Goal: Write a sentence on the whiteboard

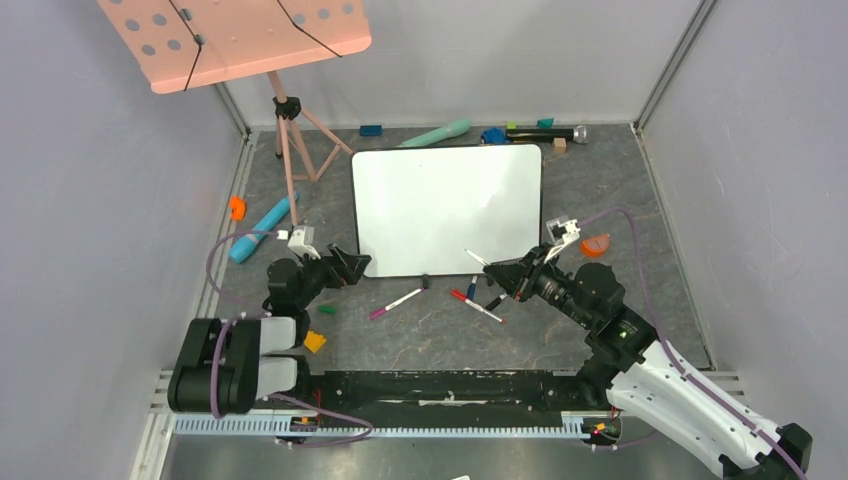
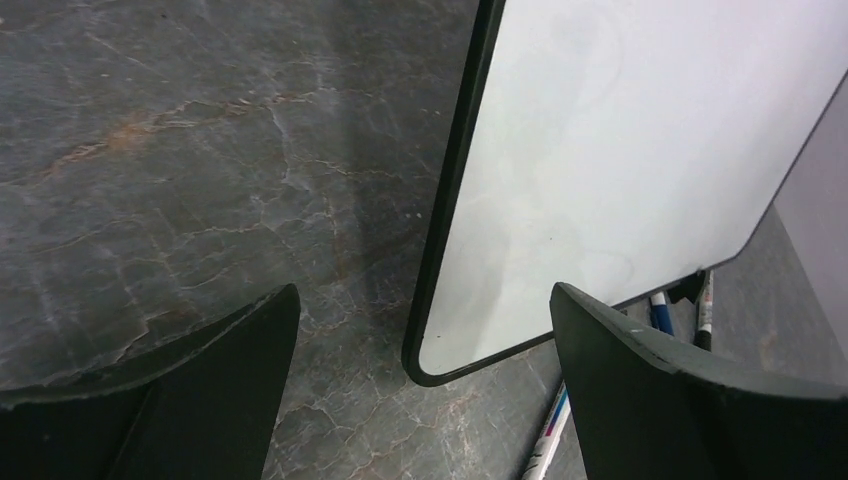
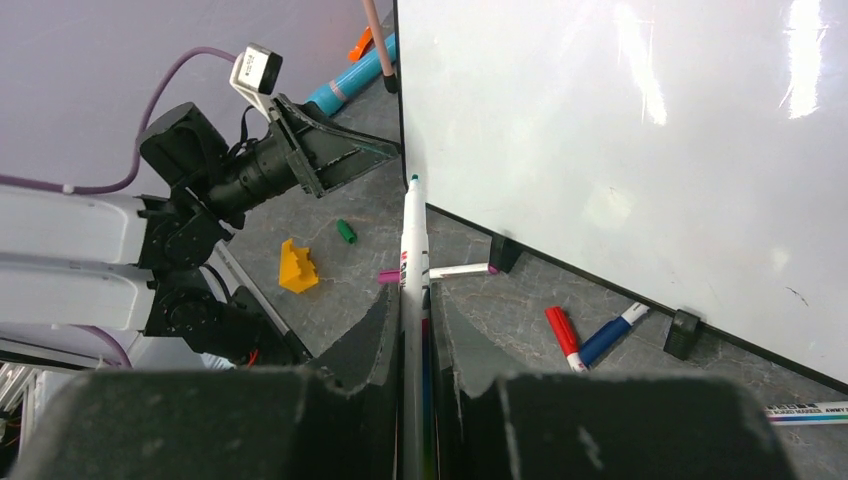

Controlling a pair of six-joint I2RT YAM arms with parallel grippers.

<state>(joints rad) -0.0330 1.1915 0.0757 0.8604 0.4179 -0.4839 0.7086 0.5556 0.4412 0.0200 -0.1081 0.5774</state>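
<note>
While the left gripper (image 1: pixel 356 264) gapes empty by the whiteboard (image 1: pixel 445 205), the right gripper (image 3: pixel 412 297) pinches a marker (image 3: pixel 412 232).

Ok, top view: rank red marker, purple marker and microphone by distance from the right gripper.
1. Red marker, on the near side of the right gripper.
2. Purple marker, off to its left.
3. Microphone, by the back wall.

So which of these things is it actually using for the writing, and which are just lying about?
In use: whiteboard, green-tipped marker, right gripper holding it.
Lying about: purple marker, red marker, blue marker, pink music stand, microphone, yellow block.
</note>
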